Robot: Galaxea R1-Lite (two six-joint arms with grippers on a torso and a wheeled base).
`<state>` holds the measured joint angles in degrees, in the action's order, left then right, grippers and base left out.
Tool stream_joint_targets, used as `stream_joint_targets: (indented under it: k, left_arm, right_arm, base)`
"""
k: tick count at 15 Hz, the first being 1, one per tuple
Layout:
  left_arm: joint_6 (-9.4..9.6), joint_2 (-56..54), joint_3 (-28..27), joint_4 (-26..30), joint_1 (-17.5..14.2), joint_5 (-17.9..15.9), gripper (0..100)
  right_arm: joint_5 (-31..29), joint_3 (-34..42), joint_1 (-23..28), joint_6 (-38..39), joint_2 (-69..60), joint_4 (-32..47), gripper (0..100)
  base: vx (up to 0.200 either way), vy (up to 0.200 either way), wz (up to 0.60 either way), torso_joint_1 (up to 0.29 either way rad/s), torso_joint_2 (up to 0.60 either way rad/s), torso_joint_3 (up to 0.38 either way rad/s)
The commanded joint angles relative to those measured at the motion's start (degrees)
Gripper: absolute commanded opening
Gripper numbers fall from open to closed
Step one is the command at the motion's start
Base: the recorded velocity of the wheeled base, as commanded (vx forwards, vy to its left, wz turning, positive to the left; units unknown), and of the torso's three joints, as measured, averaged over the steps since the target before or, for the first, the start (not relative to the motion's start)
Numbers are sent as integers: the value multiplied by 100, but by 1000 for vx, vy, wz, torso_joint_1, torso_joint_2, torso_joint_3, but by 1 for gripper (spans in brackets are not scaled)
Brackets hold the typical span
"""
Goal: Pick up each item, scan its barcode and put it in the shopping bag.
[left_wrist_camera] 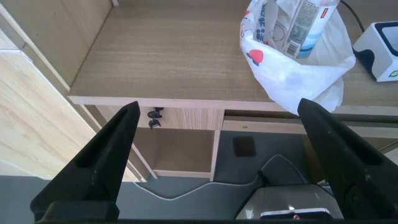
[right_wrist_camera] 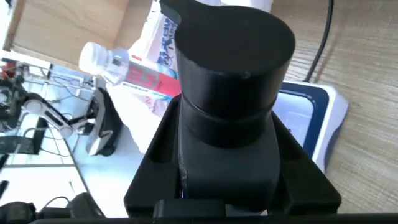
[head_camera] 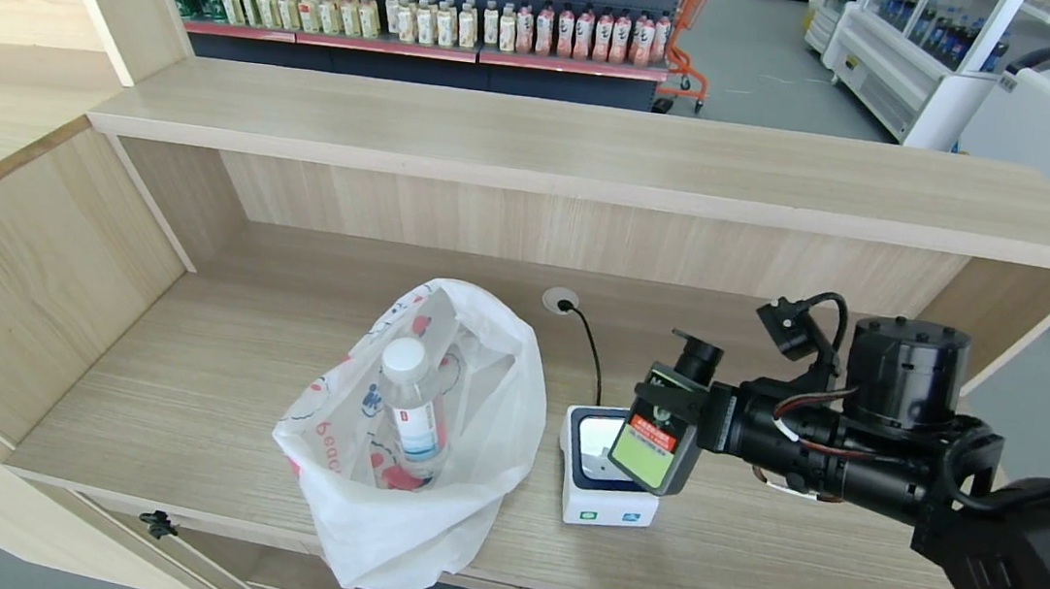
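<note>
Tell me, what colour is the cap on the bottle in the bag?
White; the bottle cap shows best in the head view.

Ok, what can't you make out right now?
Barcode on the held container: head view, too small to find.
Scanner window: head view, partly behind the container.
Shopping bag contents beneath the water bottle: head view, hidden by plastic folds.
Bottle cap: left wrist view, cut off by the edge.

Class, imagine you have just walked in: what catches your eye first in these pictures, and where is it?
The right gripper holds a black-capped bottle with a green label over the white scanner on the counter. Beside the scanner, to the robot's left, stands an open white shopping bag with a water bottle poking up inside.
</note>
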<state>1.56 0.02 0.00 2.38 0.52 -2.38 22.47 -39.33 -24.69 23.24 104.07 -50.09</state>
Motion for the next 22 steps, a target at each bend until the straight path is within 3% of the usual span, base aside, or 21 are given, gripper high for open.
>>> stream_joint_targets:
  k: [1,7,18,22]
  left_arm:
    - [2,-2,0,0,0,0,100]
    - [2,-2,0,0,0,0,100]
    - [2,-2,0,0,0,0,100]
    - [2,-2,0,0,0,0,100]
  right_arm:
    - [3,-84,-19,-126,386,-9,0]
    - [21,-585,-45,-153,658,-1,0]
    - [135,-699,-115,-601,1054,-9,0]
    - [135,-875,-124,-645,1370,-440,0]
  base:
    - [0,0,0,0,0,0]
    - [0,0,0,0,0,0]
    - [0,0,0,0,0,0]
    - [0,0,0,0,0,0]
